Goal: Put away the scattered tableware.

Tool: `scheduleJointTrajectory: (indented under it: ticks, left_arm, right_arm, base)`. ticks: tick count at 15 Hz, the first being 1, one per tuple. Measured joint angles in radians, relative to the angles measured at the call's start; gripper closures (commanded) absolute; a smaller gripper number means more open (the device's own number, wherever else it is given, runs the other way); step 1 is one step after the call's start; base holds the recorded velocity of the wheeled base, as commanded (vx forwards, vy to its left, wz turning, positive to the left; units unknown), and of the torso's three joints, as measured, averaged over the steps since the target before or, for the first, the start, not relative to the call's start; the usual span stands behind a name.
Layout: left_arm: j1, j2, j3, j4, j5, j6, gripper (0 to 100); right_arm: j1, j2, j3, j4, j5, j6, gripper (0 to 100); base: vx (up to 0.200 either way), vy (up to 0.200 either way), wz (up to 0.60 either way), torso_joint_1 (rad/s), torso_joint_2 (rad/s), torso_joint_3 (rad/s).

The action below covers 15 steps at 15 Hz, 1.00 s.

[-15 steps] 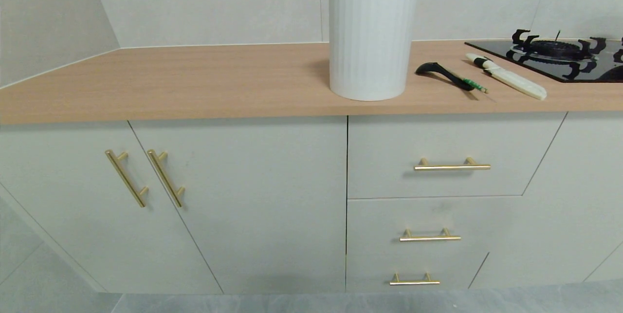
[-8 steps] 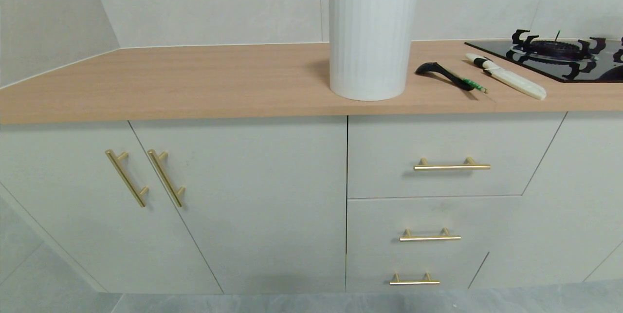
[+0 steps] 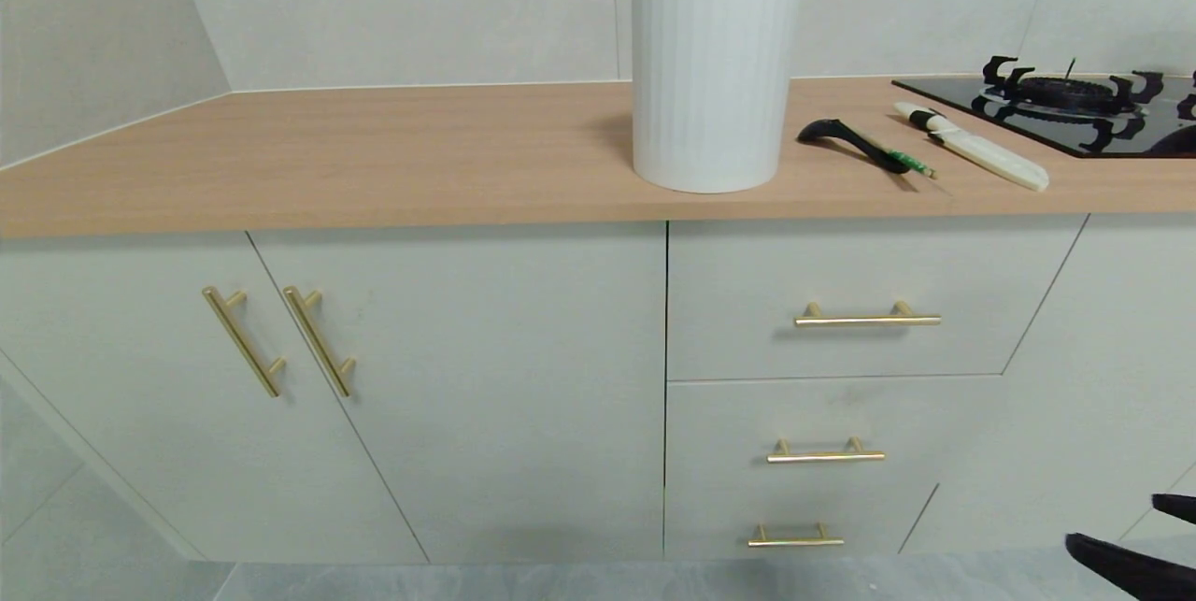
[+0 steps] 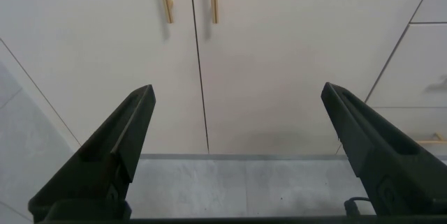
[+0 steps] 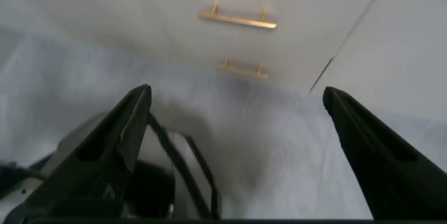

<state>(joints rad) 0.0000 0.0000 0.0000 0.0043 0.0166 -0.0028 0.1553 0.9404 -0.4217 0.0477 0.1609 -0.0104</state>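
A tall white ribbed container (image 3: 715,59) stood upright on the wooden counter (image 3: 374,152), near its front edge; its rim met the top of the head view, so what it held could not be told. The scattered tableware lay on the counter on the robot's right of it: a black-handled utensil (image 3: 855,145) near the container but apart from it; just beyond that, a white knife (image 3: 972,148), its handle end close to the black hob (image 3: 1074,110). Below the counter, the two cabinet doors (image 3: 448,377) and the three drawers (image 3: 841,274) were closed.

The left gripper (image 4: 237,90) hung low before the cabinet doors, near the floor; its jaws were spread wide with nothing between them. The right gripper (image 5: 236,92) was moving low to the right of the two lower drawers; its jaws were also wide apart and empty.

Compared with half a second before, the right gripper (image 3: 1154,536) had entered the lower right corner of the head view; the container, the utensil and the knife lay where they had been.
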Motion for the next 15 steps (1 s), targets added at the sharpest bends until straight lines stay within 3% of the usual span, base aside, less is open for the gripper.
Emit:
scheduleJointTrajectory:
  ticks: [7, 11, 15]
  left_arm:
    - [0.0, 0.0, 0.0, 0.0, 0.0, 0.0, 0]
    - [0.0, 0.0, 0.0, 0.0, 0.0, 0.0, 0]
    - [0.0, 0.0, 0.0, 0.0, 0.0, 0.0, 0]
  right_arm:
    - [0.096, 0.642, -0.155, -0.263, -0.069, -0.001, 0]
    - [0.121, 0.887, -0.114, -0.57, -0.101, 0.008, 0]
    - [0.124, 1.007, -0.075, -0.714, -0.148, 0.013, 0]
  base:
    - [0.0, 0.0, 0.0, 0.0, 0.0, 0.0]
    - [0.0, 0.0, 0.0, 0.0, 0.0, 0.0]
    - [0.0, 0.0, 0.0, 0.0, 0.0, 0.0]
